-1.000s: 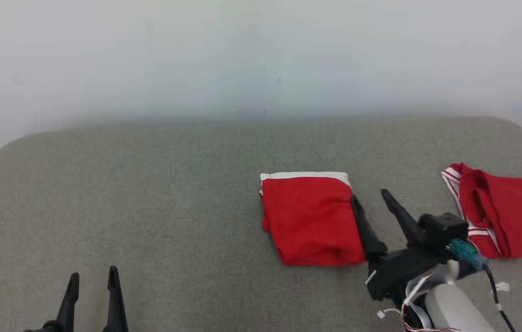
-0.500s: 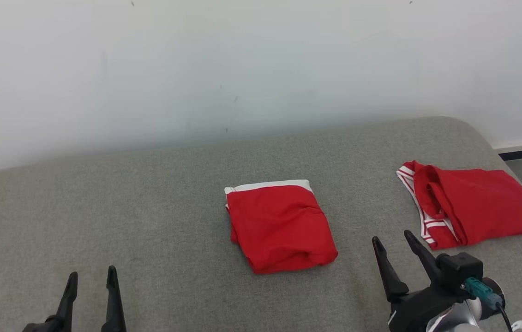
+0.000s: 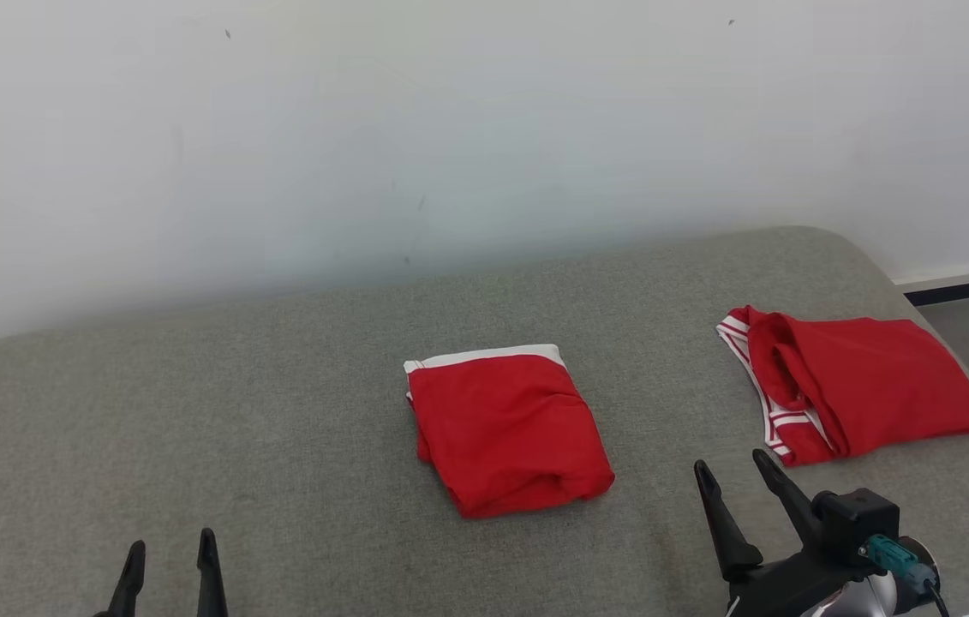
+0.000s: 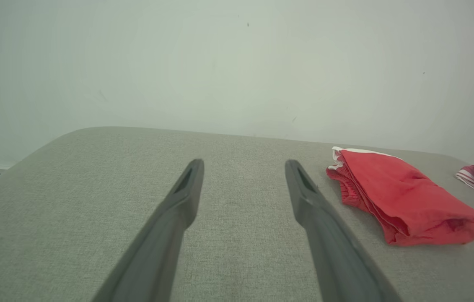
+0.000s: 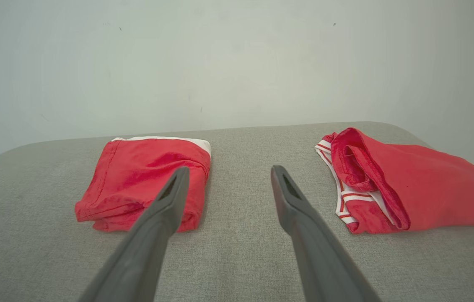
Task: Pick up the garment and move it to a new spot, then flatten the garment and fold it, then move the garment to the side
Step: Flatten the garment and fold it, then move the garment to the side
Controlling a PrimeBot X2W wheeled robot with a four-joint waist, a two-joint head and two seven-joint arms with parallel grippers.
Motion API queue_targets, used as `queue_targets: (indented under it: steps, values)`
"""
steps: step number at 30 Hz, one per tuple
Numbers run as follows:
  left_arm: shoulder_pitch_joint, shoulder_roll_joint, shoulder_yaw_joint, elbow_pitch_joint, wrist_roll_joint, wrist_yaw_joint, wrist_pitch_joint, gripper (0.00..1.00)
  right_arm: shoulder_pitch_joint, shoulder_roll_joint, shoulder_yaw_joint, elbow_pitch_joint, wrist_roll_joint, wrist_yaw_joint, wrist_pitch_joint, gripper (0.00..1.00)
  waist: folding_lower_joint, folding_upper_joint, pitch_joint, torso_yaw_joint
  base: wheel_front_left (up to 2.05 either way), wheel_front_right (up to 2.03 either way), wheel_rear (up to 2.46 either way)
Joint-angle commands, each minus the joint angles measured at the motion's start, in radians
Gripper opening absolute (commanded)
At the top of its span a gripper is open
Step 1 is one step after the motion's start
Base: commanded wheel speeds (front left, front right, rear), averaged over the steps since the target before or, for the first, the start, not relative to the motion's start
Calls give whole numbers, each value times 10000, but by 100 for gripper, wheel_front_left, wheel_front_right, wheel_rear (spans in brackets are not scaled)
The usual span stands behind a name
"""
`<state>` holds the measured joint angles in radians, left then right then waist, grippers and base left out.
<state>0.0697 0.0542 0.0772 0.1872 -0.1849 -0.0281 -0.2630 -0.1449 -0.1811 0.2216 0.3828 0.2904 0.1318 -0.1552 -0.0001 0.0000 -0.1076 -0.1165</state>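
Right jaws withdrawn from folded garment (image 3: 508, 428), released, empty; left jaws released too. Second garment (image 3: 861, 386) apart.

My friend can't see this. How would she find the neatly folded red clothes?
Look at the big grey cushioned surface. Near its middle lies the folded red garment, a tidy square. It has a plain white band along its far edge; the looser red garment to its right has red-and-white stripes.

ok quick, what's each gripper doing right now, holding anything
Left gripper: open, holding nothing.
Right gripper: open, holding nothing, apart from the folded red garment.
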Motion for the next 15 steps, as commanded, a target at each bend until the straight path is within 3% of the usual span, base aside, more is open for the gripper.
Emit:
queue_targets:
  steps: [1,15]
  values:
    - [129,21,42,19,-13,-22,-15,100,76,42,0,-29,75,-29,24,100,1,0,1,39,0,0,0]
    - [222,-7,104,-89,-69,100,-15,100,-23,98,127,-137,233,-29,106,100,1,0,55,158,0,0,0]
